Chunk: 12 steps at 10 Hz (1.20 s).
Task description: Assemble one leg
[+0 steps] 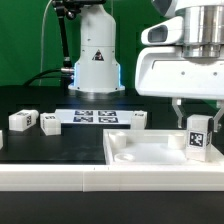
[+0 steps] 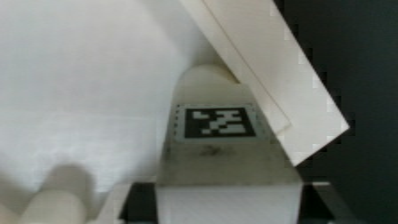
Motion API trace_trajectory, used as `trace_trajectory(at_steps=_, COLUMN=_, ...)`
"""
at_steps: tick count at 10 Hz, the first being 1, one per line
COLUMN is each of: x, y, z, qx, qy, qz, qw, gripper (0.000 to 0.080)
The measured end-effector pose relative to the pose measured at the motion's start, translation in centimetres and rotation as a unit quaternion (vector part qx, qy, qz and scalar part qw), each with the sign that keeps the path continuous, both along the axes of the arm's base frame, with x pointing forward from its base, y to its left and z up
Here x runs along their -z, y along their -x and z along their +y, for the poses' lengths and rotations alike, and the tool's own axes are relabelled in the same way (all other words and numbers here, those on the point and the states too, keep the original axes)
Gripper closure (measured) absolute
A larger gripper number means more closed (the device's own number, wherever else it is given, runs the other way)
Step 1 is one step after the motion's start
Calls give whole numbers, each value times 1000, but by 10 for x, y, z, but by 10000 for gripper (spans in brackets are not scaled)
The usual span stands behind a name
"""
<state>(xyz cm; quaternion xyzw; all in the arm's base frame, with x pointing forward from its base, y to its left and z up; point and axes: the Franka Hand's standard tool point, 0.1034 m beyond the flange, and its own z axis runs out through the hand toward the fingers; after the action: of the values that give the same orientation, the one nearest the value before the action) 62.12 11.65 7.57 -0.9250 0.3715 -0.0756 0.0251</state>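
One leg point(image 1: 197, 136) clamped upright between my fingers point(image 1: 196, 124), tag facing out, sitting over the near right corner of the white tray point(image 1: 150, 152) as the exterior view shows it. Wrist view puts the leg point(image 2: 221, 130) tight against the tray rim point(image 2: 267, 70). I'd keep it vertical, line its foot up with the corner socket, then turn it to screw it in. Other legs point(image 1: 22, 121) lie loose on the table point(image 1: 60, 145), well apart.
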Motion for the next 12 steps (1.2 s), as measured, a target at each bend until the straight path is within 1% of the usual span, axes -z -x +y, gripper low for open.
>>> trace_trajectory(at_steps=2, x=0, y=1, z=0, qx=122, qy=-14, qz=-2, qw=992, gripper=509)
trace_trajectory(at_steps=4, x=0, y=2, z=-1, qx=237, qy=-31, qz=-2, qw=971, gripper=509)
trace_trajectory(at_steps=5, x=1, y=2, z=-1, qx=263, qy=-34, qz=-3, qw=964, gripper=508)
trace_trajectory(at_steps=6, x=1, y=2, z=0, qx=335, qy=-40, qz=4, qw=941, gripper=506)
trace_trajectory(at_steps=7, x=1, y=1, z=-2, qx=371, qy=-45, qz=4, qw=927, gripper=506)
trace_trajectory(at_steps=9, x=1, y=1, z=-3, qx=423, qy=-59, qz=7, qw=904, gripper=506)
trace_trajectory(at_steps=10, x=1, y=1, z=-2, qx=438, qy=-61, qz=7, qw=897, gripper=506)
trace_trajectory(at_steps=12, x=1, y=1, z=-2, qx=427, qy=-60, qz=7, qw=902, gripper=498)
